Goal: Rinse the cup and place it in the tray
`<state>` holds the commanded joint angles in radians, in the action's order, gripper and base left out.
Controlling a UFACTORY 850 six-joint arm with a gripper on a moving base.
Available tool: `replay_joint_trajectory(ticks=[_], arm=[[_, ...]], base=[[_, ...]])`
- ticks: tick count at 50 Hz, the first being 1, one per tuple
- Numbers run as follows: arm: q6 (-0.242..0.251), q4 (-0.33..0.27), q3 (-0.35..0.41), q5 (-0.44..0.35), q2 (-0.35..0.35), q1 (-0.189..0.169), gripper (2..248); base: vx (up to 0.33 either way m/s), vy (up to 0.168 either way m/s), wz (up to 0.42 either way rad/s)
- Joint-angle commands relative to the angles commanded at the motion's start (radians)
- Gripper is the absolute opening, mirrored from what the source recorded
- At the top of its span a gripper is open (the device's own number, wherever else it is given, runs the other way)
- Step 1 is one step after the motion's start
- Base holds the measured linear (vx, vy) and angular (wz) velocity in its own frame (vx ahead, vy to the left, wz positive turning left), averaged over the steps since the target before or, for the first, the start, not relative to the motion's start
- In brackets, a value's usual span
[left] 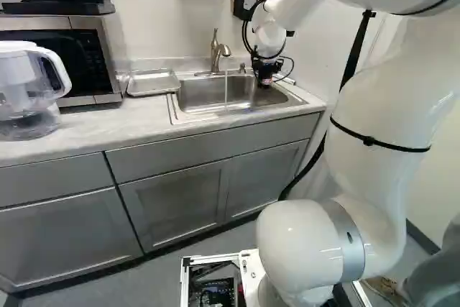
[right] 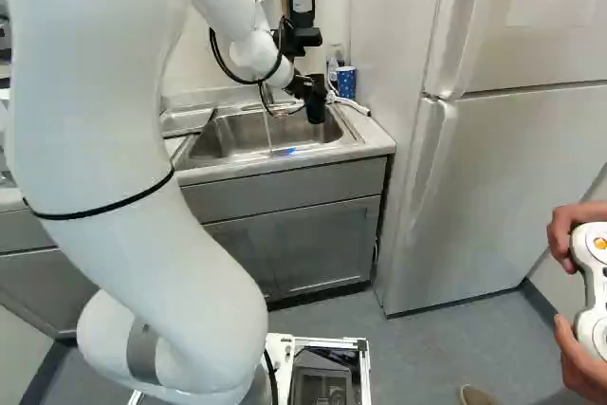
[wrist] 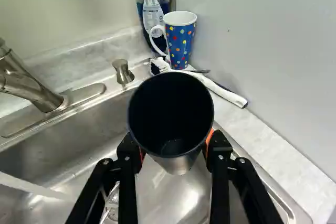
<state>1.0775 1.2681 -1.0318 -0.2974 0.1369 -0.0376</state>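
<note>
The black gripper (right: 310,92), its fingers (wrist: 218,148) partway apart, hugs a round black cup (wrist: 170,108) over the metal sink (wrist: 79,148), near a white-labelled clear bottle of blue liquid (wrist: 153,13) at the pale counter's (wrist: 273,145) back corner.

A spotted mug (wrist: 181,40) stands beside a white brush (wrist: 228,95) and, probably, a soap bottle (wrist: 153,13).

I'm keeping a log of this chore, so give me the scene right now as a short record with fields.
Held: black cup, roughly upright in the claw
Claw: closed on the cup from two sides
Cup position: over the sink, beside the water stream, not under it
Faucet: running
Tray: on the counter beside the sink, cup not in it
Sink corner: polka-dot mug, dish brush
</note>
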Motion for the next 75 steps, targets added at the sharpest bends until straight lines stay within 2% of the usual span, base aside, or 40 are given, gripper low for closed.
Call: replay_joint_trajectory(ticks=[9, 45, 54, 75], arm=[[0.000, 0.000, 0.009, 0.000, 0.011, 0.003, 123], [0.000, -0.010, 0.050, 0.004, -0.028, 0.046, 123], [0.000, -0.075, 0.053, 0.035, -0.031, 0.053, 123], [0.000, -0.284, 0.109, 0.151, -0.084, 0.085, 123]], base=[[0.000, 0.000, 0.000], [0.000, 0.000, 0.000], [0.000, 0.000, 0.000], [0.000, 0.000, 0.000]])
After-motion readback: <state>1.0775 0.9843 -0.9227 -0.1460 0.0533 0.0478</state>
